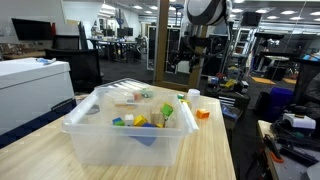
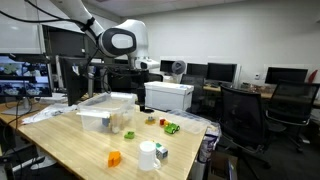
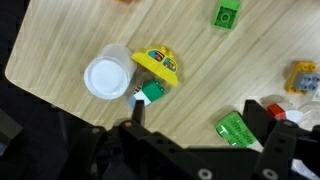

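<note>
My gripper (image 3: 195, 118) is open and empty, held high above the wooden table (image 3: 200, 60). In the wrist view a flat green block (image 3: 235, 128) lies by the right finger, and a small green and white block (image 3: 151, 94) by the left finger. A yellow toy (image 3: 157, 63) and a white cup (image 3: 105, 77) sit beyond it, near the table corner. The arm shows in both exterior views, with the gripper (image 1: 205, 62) (image 2: 127, 76) above the table. The white cup (image 2: 148, 155) stands near the front edge.
A clear plastic bin (image 1: 95, 135) (image 2: 100, 112) with several toys stands on the table. An orange block (image 1: 203, 113) (image 2: 114, 158) and green blocks (image 2: 172, 127) (image 3: 226, 15) lie loose. Office chairs (image 2: 245, 115), desks and monitors surround the table.
</note>
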Robot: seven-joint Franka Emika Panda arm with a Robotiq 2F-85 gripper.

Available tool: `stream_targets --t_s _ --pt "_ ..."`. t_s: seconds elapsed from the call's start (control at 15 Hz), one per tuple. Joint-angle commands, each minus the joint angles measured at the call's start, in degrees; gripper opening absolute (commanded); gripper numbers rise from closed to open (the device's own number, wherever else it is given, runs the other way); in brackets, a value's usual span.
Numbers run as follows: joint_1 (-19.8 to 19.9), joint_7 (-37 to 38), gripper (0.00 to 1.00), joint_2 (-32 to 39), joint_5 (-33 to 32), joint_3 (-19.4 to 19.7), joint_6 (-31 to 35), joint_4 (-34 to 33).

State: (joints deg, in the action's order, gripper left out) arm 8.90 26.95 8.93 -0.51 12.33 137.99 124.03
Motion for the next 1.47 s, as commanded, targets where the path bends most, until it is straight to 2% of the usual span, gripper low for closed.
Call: stream_targets --t_s 0.0,0.27,0.87,1.13,1.4 --pt "0.4 0.4 1.0 3.2 0.4 0.8 -1.6 -2.2" --pt "0.0 0.0 1.0 5.3 0.4 1.2 -1.5 -2.8" --pt "0.5 5.0 1.0 10.5 1.1 4.2 -3.2 -6.0" --pt "0.7 6.3 1.0 9.8 0.5 6.0 -2.1 -3.7" --pt "0.7 5.7 1.0 6.8 -0.8 7.4 -0.1 2.1"
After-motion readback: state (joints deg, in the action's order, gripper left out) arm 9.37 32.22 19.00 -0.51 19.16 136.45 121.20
